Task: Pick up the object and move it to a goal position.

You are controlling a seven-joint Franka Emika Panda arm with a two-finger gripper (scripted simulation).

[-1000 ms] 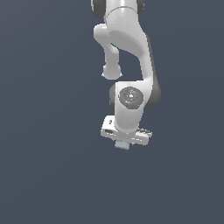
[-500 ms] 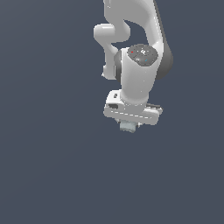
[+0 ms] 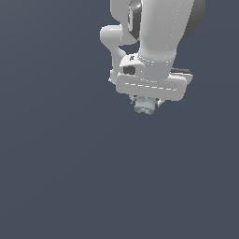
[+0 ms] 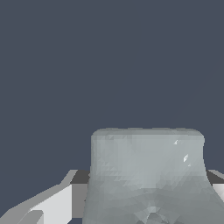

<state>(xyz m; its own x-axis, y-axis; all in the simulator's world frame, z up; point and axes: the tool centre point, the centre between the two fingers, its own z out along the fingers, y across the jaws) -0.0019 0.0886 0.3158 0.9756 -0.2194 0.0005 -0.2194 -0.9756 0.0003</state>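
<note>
Wrist view first: small pale grey-green blocky lump with an uneven lobed surface (image 4: 146,175) fills the near field, sitting right between the white fingers (image 4: 52,205) of the gripper (image 4: 146,214). Dark pads (image 4: 81,176) show on either side, tight against the lump. Beyond it only flat dark grey-blue background; no bench, no surface, no edge or corner to place anything against.

Exterior view: same lump (image 3: 144,105) hangs under the broad white gripper body, much narrower than it, with the gripper (image 3: 145,103) clamped on it. Nothing beneath the lump, so it reads as airborne and carried. Behind and above, the white Panda arm (image 3: 158,32) runs up out of frame.

No goal marker visible in either view, so I can't tell where the target sits or how far off it is.

Judgement: pick looks done, step in hand is the transport leg. Next move calls for keeping the grip closed and translating smoothly to the goal pose; the lobed surface means uneven pad contact, so avoid jerky acceleration or wrist rotation that could let it twist or slip.
</note>
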